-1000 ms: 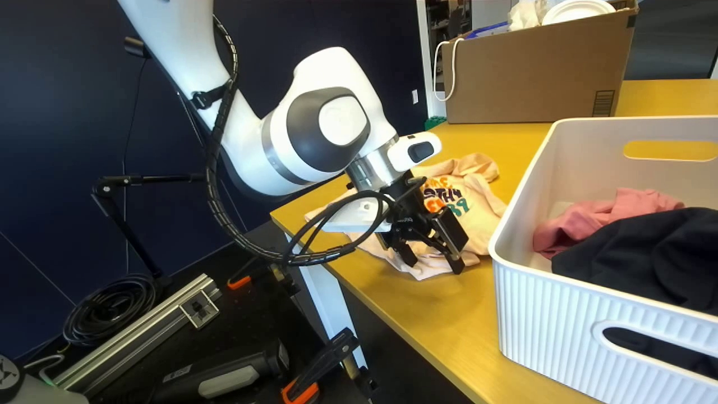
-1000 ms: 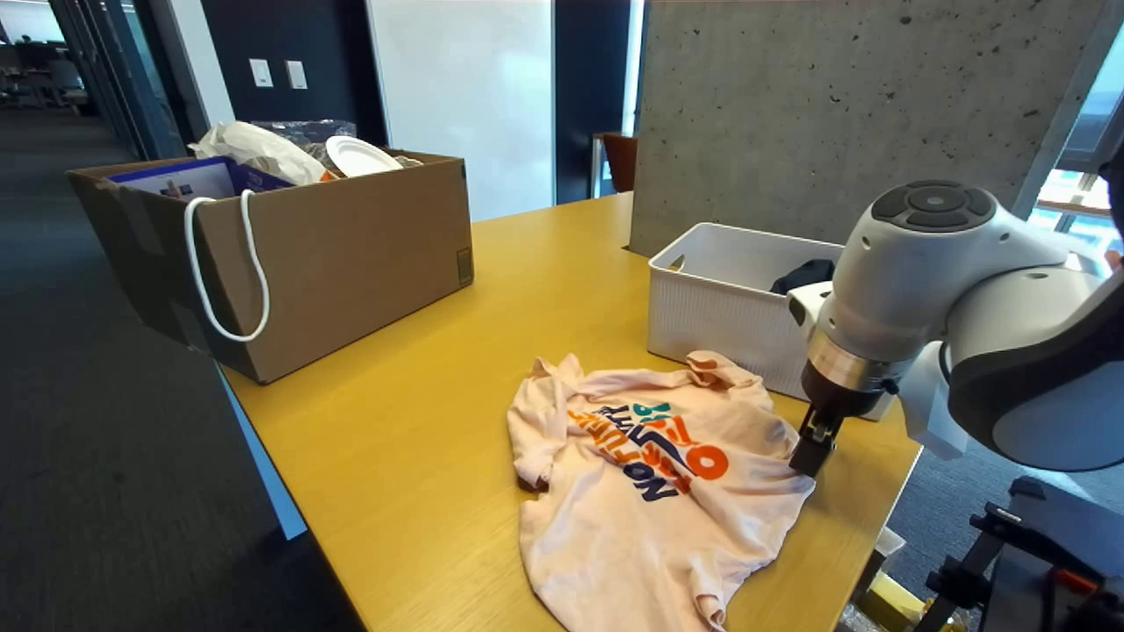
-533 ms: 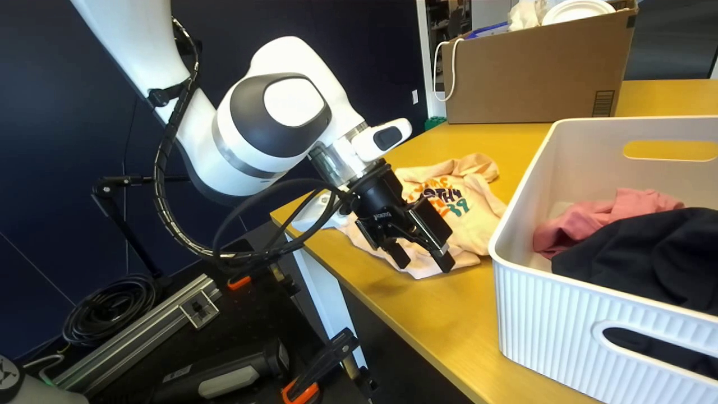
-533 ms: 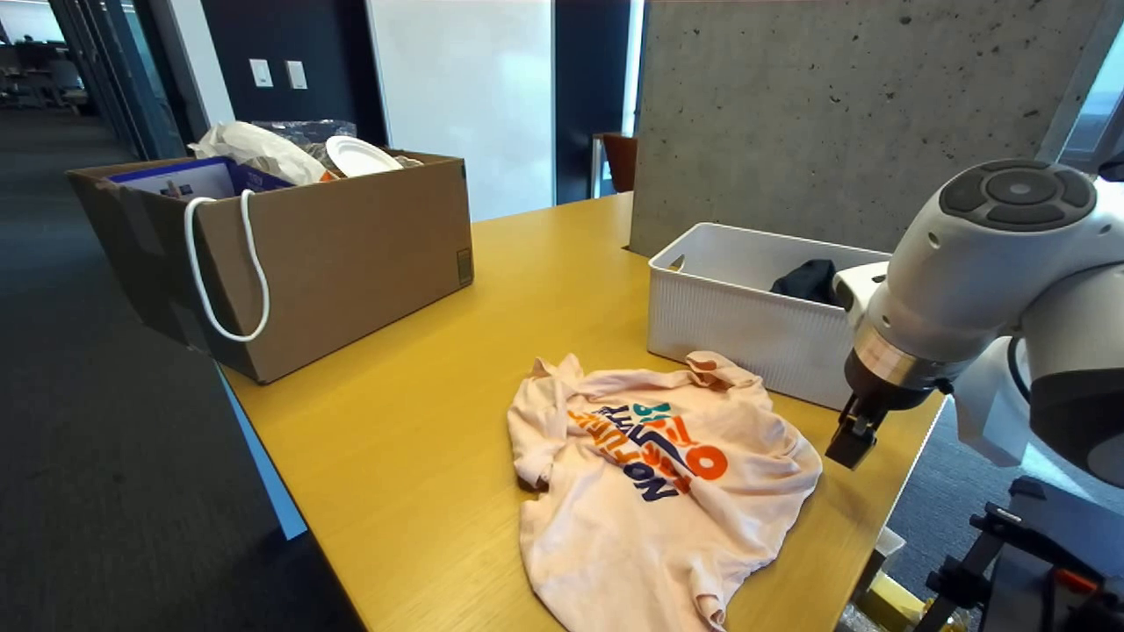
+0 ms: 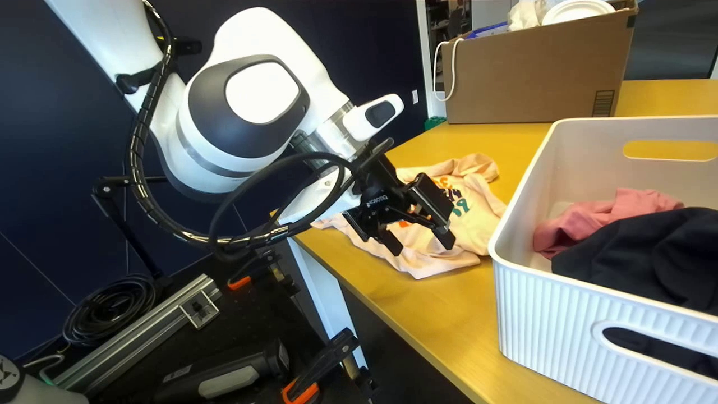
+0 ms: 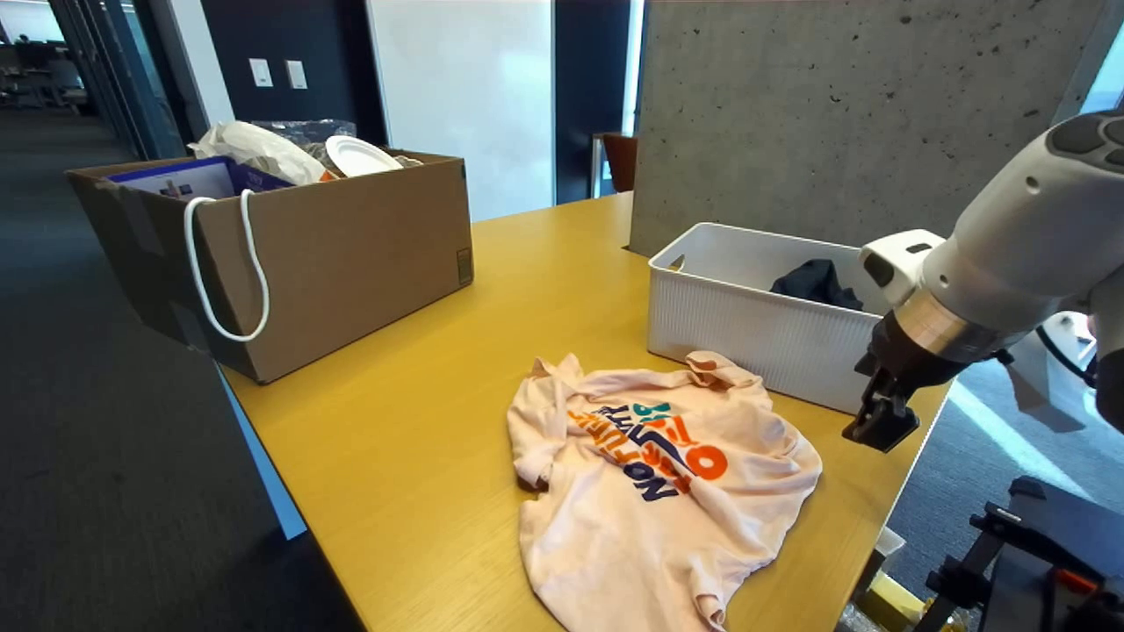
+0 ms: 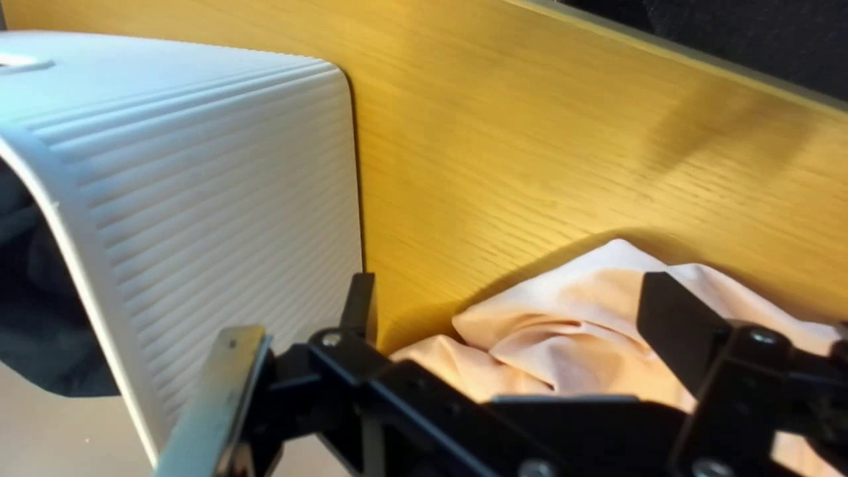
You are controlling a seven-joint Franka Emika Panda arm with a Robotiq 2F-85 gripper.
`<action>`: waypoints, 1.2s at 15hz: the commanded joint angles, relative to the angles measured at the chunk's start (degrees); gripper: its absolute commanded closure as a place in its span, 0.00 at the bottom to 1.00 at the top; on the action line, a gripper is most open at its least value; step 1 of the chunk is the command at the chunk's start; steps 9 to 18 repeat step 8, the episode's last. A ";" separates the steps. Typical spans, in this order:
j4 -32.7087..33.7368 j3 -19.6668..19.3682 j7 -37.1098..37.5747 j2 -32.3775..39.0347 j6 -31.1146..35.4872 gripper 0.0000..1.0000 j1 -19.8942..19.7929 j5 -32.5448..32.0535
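Observation:
My gripper [image 5: 420, 242] is open and empty. It is held above the table, close to the near edge of a light peach shirt [image 6: 606, 535]. In an exterior view the fingertips [image 6: 882, 430] are apart from the shirt, between it and the table edge. The shirt lies spread and wrinkled, with orange, navy and green lettering; it also shows in an exterior view [image 5: 477, 224]. In the wrist view a crumpled shirt corner [image 7: 563, 344] shows below and between the wide-apart fingers [image 7: 507, 295]. A white ribbed bin [image 7: 232, 199] stands beside the left finger.
The white bin [image 5: 544, 314] holds a pink cloth [image 5: 606, 219] and a dark cloth [image 5: 645, 258]. A cardboard box [image 6: 360, 272] with a white rope handle [image 6: 206, 290] stands farther along the yellow table [image 6: 421, 421]. A concrete pillar [image 6: 834, 114] rises behind the bin.
The gripper has lifted and drawn back from the shirt's edge, where its fingertips were about a second ago. It stays open. The shirt and bin remain in place.

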 commanded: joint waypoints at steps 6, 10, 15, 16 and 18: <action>-9.32 5.36 -19.81 -20.27 1.20 0.00 -12.36 -12.44; -10.73 9.54 -20.67 -24.78 -2.26 0.00 -16.91 -14.30; -10.73 9.54 -20.67 -24.78 -2.26 0.00 -16.91 -14.30; -10.73 9.54 -20.67 -24.78 -2.26 0.00 -16.91 -14.30; -10.73 9.54 -20.67 -24.78 -2.26 0.00 -16.91 -14.30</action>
